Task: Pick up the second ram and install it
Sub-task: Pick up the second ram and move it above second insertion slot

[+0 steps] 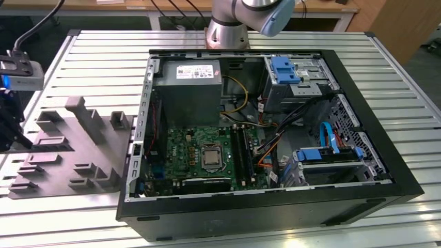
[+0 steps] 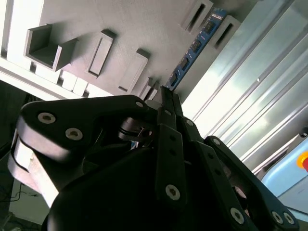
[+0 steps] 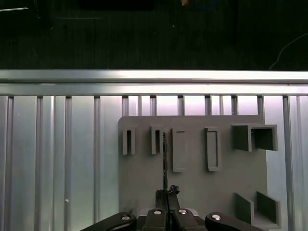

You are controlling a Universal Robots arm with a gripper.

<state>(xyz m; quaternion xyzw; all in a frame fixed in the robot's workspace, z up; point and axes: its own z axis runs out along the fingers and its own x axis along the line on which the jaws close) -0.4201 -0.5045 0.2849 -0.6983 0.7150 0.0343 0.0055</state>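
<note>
A: Item one, the second ram [image 2: 195,45]. Location?
B: Held on edge above the grey holder tray [image 3: 231,173], clear of its slotted posts [image 2: 226,26]. The tray lies on the slatted counter [image 1: 386,57], at the exterior view's left of the open computer case [image 1: 276,212].
A: Item two, the gripper [image 3: 166,191]. Condition?
B: Its fingers [image 2: 168,103] are drawn almost together, apparently clamped on the stick's thin board, as seen in both wrist views.
A: Hazards from here?
B: Three, by estimate. A pinch on so thin a board may let it tilt or slip. A low sideways move could snag it on the posts. At the motherboard [image 1: 200,150], the long black slots [image 1: 241,150] sit just beside loose cables [image 1: 265,147]. A tilted stick may jam there rather than seat, or catch a cable.
</note>
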